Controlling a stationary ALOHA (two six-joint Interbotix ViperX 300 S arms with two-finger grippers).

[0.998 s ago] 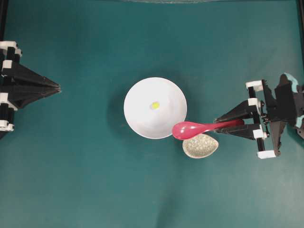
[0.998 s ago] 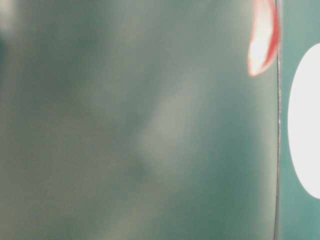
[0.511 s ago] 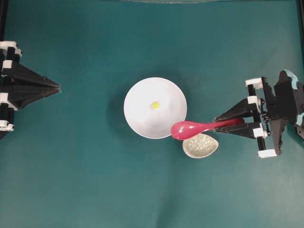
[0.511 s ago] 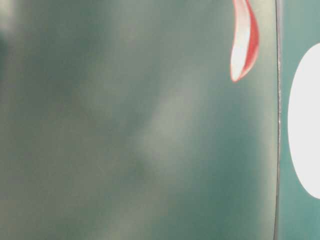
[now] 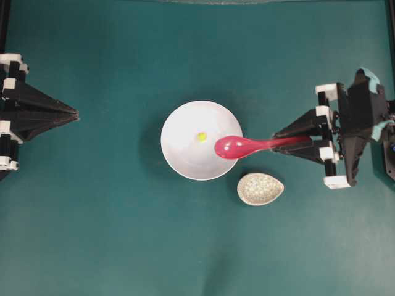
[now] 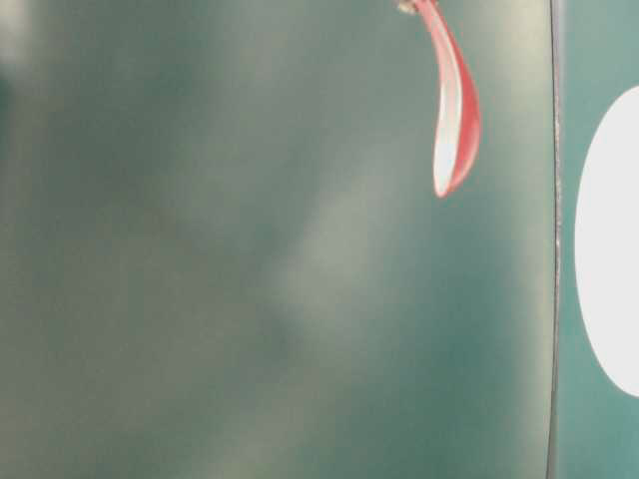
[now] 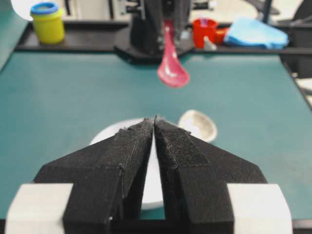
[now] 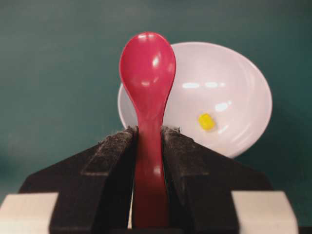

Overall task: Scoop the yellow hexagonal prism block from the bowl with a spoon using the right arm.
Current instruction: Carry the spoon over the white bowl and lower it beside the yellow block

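**— What is your right gripper doing?**

— My right gripper (image 5: pixel 279 140) is clamped on the handle of the spoon (image 5: pixel 237 146). My right wrist camera shows both fingers pressed against the magenta-red handle, one on each side, with the oval head sticking out ahead of them. The right arm (image 5: pixel 358 126) reaches in from the right edge of the overhead view.

**— Where is the spoon's head?**

— From overhead it lies over the right part of the bowl (image 5: pixel 185 160), inside the rim line. The left wrist view shows it hanging in the air above the green table (image 5: pixel 123 234), so it is not resting in the bowl. In the table-level view I only see a blurred red sliver of it near the top.

**— And the block?**

— The yellow hexagonal prism block (image 5: pixel 202 137) sits on the bowl's floor, near the middle, just left of the spoon's tip in the overhead view. The two are apart. In my right wrist view it lies to the right of the handle, low in the bowl.

**— Your other gripper?**

— My left gripper (image 5: pixel 75 113) is at the left edge, well apart from the bowl, its fingertips together and nothing between them.

**— Anything else on the table?**

— A small speckled dish (image 5: pixel 260 189) stands just below and to the right of the bowl, not touching it.
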